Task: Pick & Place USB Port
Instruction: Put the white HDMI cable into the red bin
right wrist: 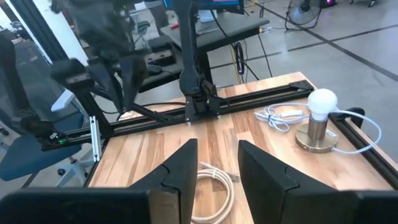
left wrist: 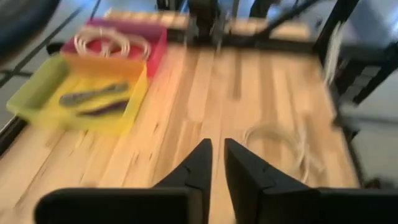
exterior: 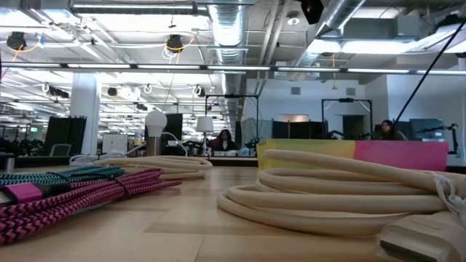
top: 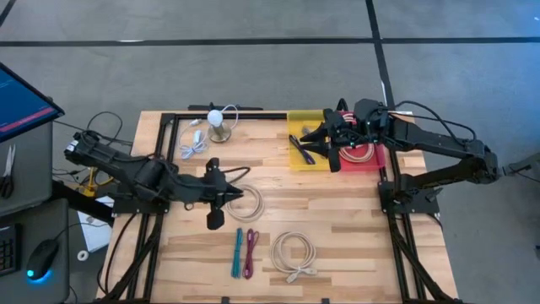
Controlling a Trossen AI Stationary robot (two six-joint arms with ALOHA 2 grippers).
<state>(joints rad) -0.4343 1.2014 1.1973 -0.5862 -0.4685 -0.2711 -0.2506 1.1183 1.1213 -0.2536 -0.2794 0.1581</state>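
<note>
The left pincer (top: 216, 218) hangs high over the middle of the worktop (top: 337, 219), its two fingers (left wrist: 196, 168) drawn close with only a thin slit between them and nothing pinched. Just beside it lies a cream cable coil (top: 245, 201), loosely looped, which the left wrist view does not show. Nearer the front edge lie a teal cable (top: 237, 252) and a magenta cable (top: 251, 252), side by side, both bundled long and narrow with their long axes running from front to back of the worktop. To their right sits a second cream coil (top: 294, 253), round, its plug end pointing toward the front edge. The right pincer (top: 314, 135) hovers over the yellow tray (top: 295, 160) at the far side, its fingers (right wrist: 180, 163) spread apart and empty. In that tray rest dark cables (top: 301, 149), lying roughly front to back. The pink tray (top: 375, 160) touching it holds a white coiled cable (top: 359, 153). At the far left stand a small lamp (top: 218, 120) and a white cable bundle (top: 194, 145).
</note>
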